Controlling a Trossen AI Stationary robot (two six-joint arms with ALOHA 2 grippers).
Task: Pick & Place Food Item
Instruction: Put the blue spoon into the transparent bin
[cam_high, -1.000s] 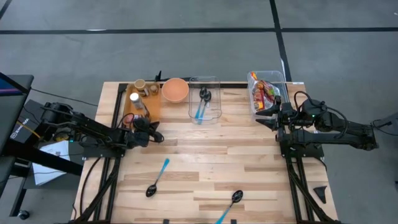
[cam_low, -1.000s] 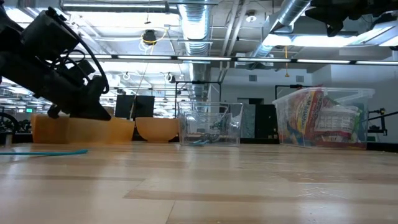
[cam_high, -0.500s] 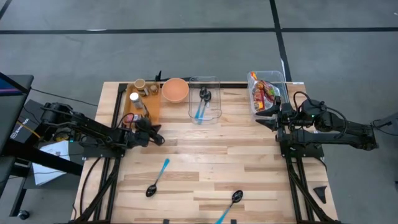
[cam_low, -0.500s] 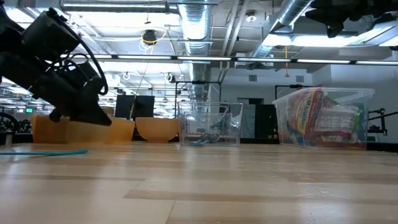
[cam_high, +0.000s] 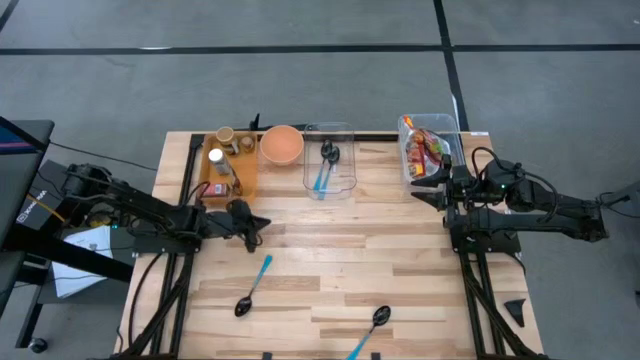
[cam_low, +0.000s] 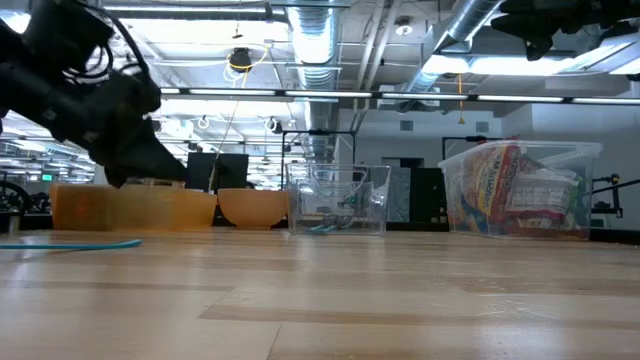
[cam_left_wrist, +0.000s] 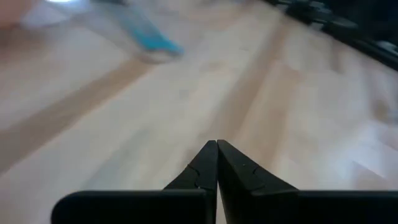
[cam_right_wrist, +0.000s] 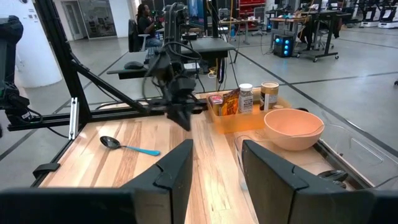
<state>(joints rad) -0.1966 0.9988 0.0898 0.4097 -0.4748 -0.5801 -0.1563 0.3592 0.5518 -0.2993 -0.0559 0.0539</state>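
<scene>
A pale wooden plank bench (cam_high: 330, 250) is filling the middle of the overhead view, with a dark robot arm reaching in from each side.

The left pincer (cam_high: 256, 227) is hovering over bare wood in the left half of the bench, just near of an orange rectangular tray (cam_high: 212, 172) that is carrying small jars and bottles. Its two dark fingers (cam_left_wrist: 208, 167) are pressed together with nothing between them.

The right pincer (cam_high: 420, 185) is sitting at the right side of the bench, beside the near end of a clear plastic bin of colourful snack packets (cam_high: 428, 148). Its fingers (cam_right_wrist: 177, 168) are standing apart, and nothing is showing between them. Most of the food packets are lying inside that bin at the far right corner of the bench.

Along the far edge, to the right of the tray, a round orange bowl (cam_high: 282, 144) is resting on the wood. Right of the bowl, a clear rectangular plastic container (cam_high: 329, 160) is holding two dark-bowled spoons with blue handles.

Two more spoons are lying loose on the near part of the bench. A blue-handled spoon with a dark bowl (cam_high: 251, 287) is lying diagonally, near of the left pincer. A second blue-handled spoon (cam_high: 368, 330) is lying at the near edge, closer to the centre.

In the table-height view, the left arm (cam_low: 85, 100) is hanging above the tray on the left, and the snack bin is standing on the right.
</scene>
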